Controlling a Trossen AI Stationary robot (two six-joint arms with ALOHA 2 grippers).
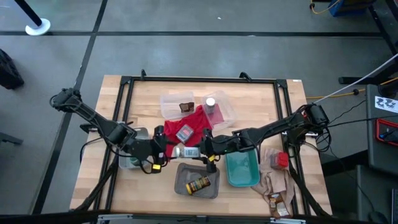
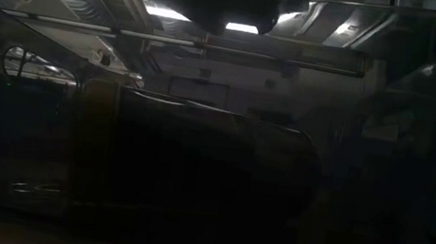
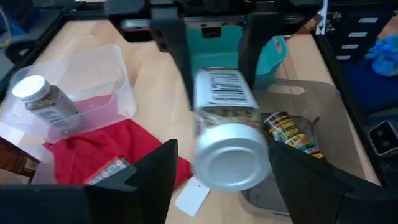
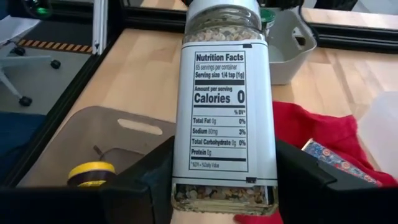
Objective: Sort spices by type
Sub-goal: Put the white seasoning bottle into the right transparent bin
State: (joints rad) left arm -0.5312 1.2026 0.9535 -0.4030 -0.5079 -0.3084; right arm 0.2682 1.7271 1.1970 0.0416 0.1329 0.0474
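Gripping the base end of a white-capped clear bottle (image 4: 224,106), our right gripper (image 4: 221,186) has its dark fingers pressed on either side of the label, mid-table above the near edge of the red cloth (image 1: 193,127). The bottle lies level, its long axis running across the table between our two arms, its round white cap pointing at our left gripper (image 3: 217,171). That gripper's jaws stand spread around the cap end; we cannot tell whether they touch it. The bottle is a smooth clear square-sided one of speckled seasoning with a white paper nutrition label. Below it a grey tray (image 1: 182,183) holds a yellow-capped jar (image 1: 199,185) on its side, beside a teal tray (image 1: 241,175). A second white-capped bottle (image 1: 210,105) stands in a clear tray (image 1: 168,106) beyond the cloth, where a small red tin (image 1: 184,132) lies.
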